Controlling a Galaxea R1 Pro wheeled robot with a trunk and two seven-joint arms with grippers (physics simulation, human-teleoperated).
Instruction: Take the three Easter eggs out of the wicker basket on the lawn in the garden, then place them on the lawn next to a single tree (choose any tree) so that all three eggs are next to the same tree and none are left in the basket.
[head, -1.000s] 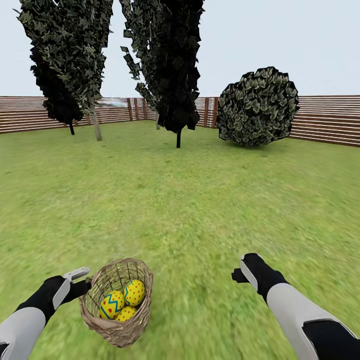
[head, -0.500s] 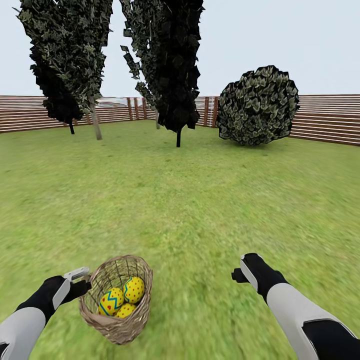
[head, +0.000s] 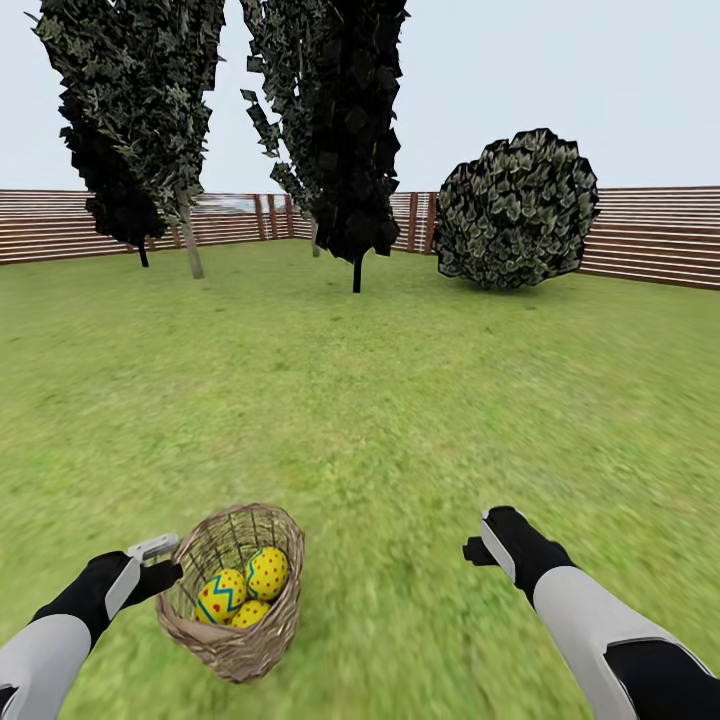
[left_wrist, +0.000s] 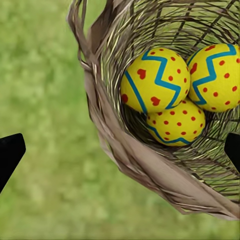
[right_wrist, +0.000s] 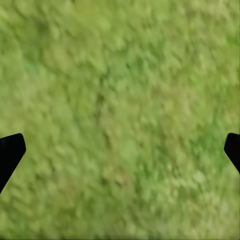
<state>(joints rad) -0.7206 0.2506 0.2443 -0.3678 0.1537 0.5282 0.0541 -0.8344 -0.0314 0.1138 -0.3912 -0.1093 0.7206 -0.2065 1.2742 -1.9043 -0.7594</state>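
Left gripper (head: 160, 560) spread beside wicker basket (head: 235, 650) lower left; careless reach could tip it, spilling Easter eggs (head: 245, 590).

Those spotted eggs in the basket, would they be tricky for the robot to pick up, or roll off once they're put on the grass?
Probably a bit tricky: the Easter eggs look smooth and rounded, so fingers might slip. They sit packed together in the wicker basket, leaving little room. On the lawn they could roll slightly.
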